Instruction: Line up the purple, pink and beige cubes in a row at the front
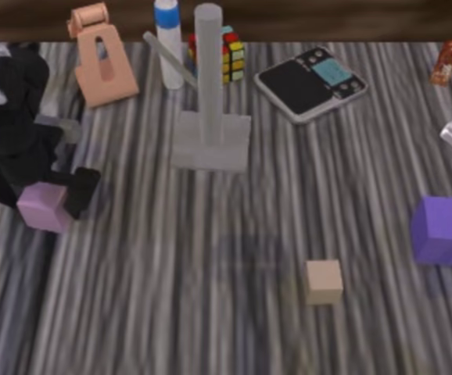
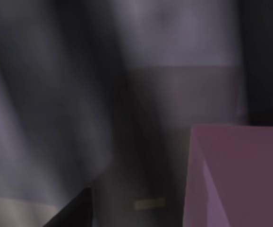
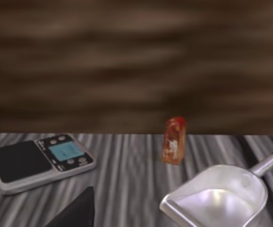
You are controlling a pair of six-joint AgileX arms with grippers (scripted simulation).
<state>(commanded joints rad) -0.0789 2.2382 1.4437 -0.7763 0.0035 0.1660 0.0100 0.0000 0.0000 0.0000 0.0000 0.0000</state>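
Three cubes noted relative to the grey stand (image 1: pixel 209 117): my left gripper (image 1: pixel 54 205) is open around the pink cube (image 1: pixel 44 207) at its front-left, the beige cube (image 1: pixel 324 281) lies front-right, the purple cube (image 1: pixel 443 230) farther right.

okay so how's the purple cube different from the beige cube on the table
The purple cube is clearly bigger than the beige cube. Its colour is a strong violet, while the beige cube is pale tan. The purple cube sits by the table's right edge; the beige cube lies nearer the middle and closer to the front. Both are plain matte cubes resting flat, with no gripper touching them.
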